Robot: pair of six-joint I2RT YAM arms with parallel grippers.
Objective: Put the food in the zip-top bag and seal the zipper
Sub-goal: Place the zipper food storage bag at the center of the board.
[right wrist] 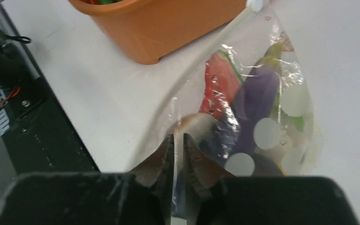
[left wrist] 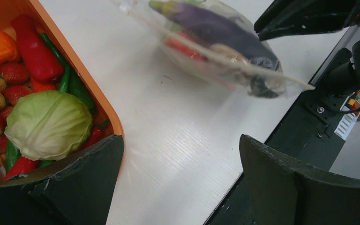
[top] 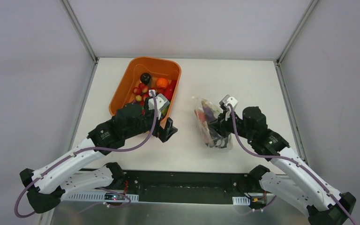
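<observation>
The zip-top bag (top: pixel 208 123) is held up above the bench (top: pixel 243 79), just to the right of the orange tub (top: pixel 123 89). Its middle is pinched by the right claw (right wrist: pixel 178 157), which is clenched tight on the plastic. A purple eggplant (right wrist: pixel 258 91) and a red melon slice (right wrist: pixel 218 84) can be seen inside the bag already. More food (top: pixel 152 89) is piled in the tub, with a green cabbage (left wrist: pixel 49 124) at the near end. The left claw (left wrist: pixel 183 187) is spread wide with nothing gripped, held at the tub's near corner
</observation>
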